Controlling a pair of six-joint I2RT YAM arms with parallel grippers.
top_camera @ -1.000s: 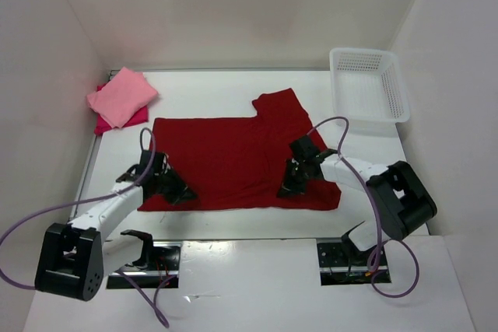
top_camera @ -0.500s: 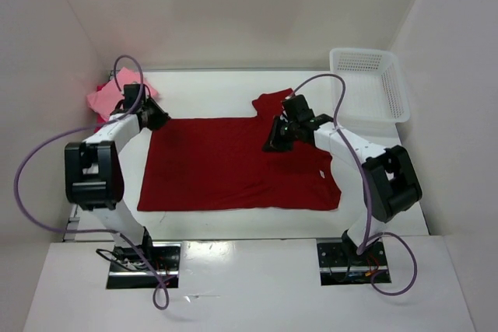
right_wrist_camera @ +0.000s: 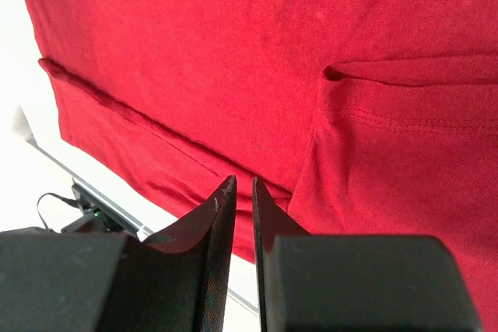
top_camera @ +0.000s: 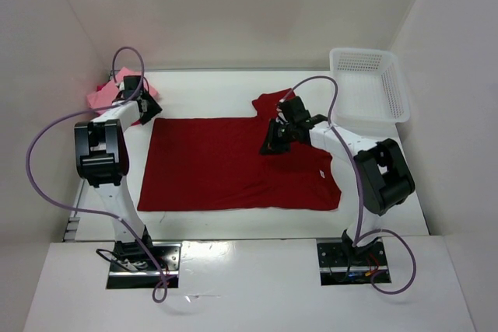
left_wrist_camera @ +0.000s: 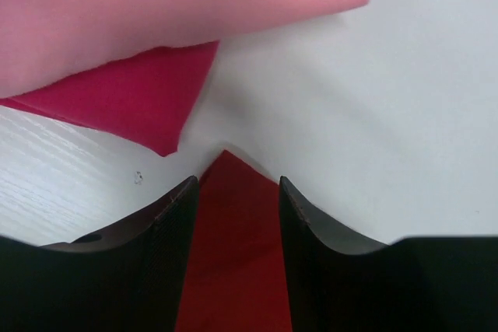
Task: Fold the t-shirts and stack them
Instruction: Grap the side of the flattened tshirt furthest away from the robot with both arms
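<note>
The dark crimson t-shirt [top_camera: 233, 165] lies spread flat on the white table, one sleeve [top_camera: 276, 105] pointing to the far side. My left gripper [top_camera: 148, 109] is at its far left corner; in the left wrist view the gripper [left_wrist_camera: 236, 184] is open with the crimson corner [left_wrist_camera: 233, 254] lying between the fingers. The folded salmon pink t-shirt [left_wrist_camera: 156, 5] lies on the magenta t-shirt [left_wrist_camera: 124, 106] just beyond; both show at the far left [top_camera: 101, 97], partly hidden by the arm. My right gripper [top_camera: 274, 139] hovers over the crimson cloth [right_wrist_camera: 233, 52] near the armpit seam [right_wrist_camera: 334, 75], jaws almost touching, nothing between them.
A white mesh basket [top_camera: 369, 87] stands at the far right corner. White walls close in the table on the left, back and right. The left arm's purple cable [top_camera: 47, 153] loops over the left side.
Both arms have swung from the shirt's near edge to its far edge: the left gripper to the far left corner, the right gripper up to the sleeve. The shirt has not moved.
</note>
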